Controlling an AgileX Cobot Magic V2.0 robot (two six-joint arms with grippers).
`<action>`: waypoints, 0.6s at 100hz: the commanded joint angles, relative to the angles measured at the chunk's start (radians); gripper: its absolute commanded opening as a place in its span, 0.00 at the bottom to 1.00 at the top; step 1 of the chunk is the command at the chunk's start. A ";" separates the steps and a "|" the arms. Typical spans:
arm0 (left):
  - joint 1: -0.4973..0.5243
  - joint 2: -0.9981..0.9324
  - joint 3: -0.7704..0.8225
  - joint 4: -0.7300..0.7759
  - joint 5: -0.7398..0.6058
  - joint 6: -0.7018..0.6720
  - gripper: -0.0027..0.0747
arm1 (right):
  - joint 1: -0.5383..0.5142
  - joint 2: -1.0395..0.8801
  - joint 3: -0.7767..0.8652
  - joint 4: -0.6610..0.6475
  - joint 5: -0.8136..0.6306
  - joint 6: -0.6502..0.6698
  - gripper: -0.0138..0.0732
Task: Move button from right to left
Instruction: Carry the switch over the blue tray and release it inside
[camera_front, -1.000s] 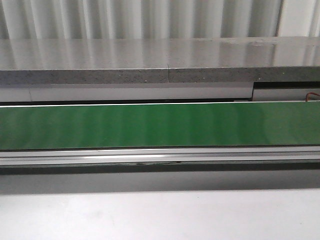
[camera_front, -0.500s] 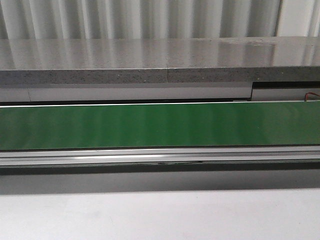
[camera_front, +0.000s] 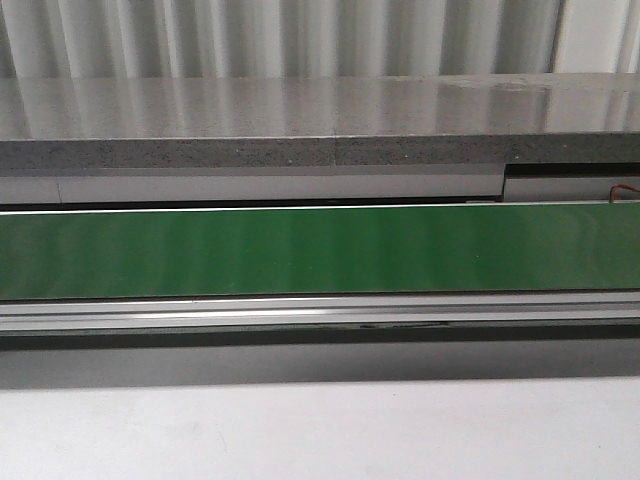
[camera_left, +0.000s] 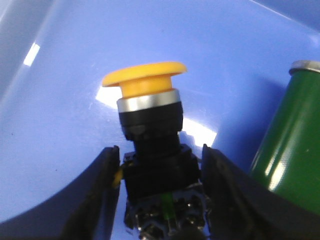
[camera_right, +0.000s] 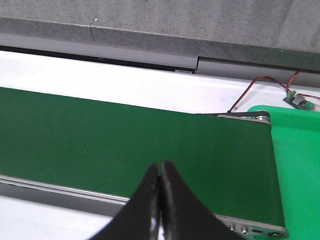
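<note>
Left gripper (camera_left: 160, 195) clamps the button (camera_left: 152, 150) (yellow cap up) at lower centre; right gripper (camera_right: 160, 200), fingers together and empty, hangs above the green belt (camera_right: 125, 145).

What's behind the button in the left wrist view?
Behind the button, held between the left gripper fingers, is a smooth blue surface with glare. A green cylinder stands beside it. What lies under the button is hidden.

Front view: green belt (camera_front: 320, 250) cut off at both side edges; neither arm nor button visible there. Left wrist view: button (camera_left: 150, 145) lower body cut by frame edge, base wiring blurred; green cylinder (camera_left: 292, 135) cropped, identity unclear. Right wrist view: right gripper (camera_right: 160, 192) fingertips only, rest cropped.
</note>
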 joint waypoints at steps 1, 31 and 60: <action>0.004 -0.024 -0.032 -0.012 -0.055 0.003 0.01 | 0.003 0.000 -0.028 0.010 -0.058 -0.011 0.08; 0.023 -0.009 -0.032 -0.021 -0.057 0.003 0.01 | 0.003 0.000 -0.028 0.010 -0.058 -0.011 0.08; 0.035 0.004 -0.030 -0.080 -0.050 0.053 0.16 | 0.003 0.000 -0.028 0.010 -0.058 -0.011 0.08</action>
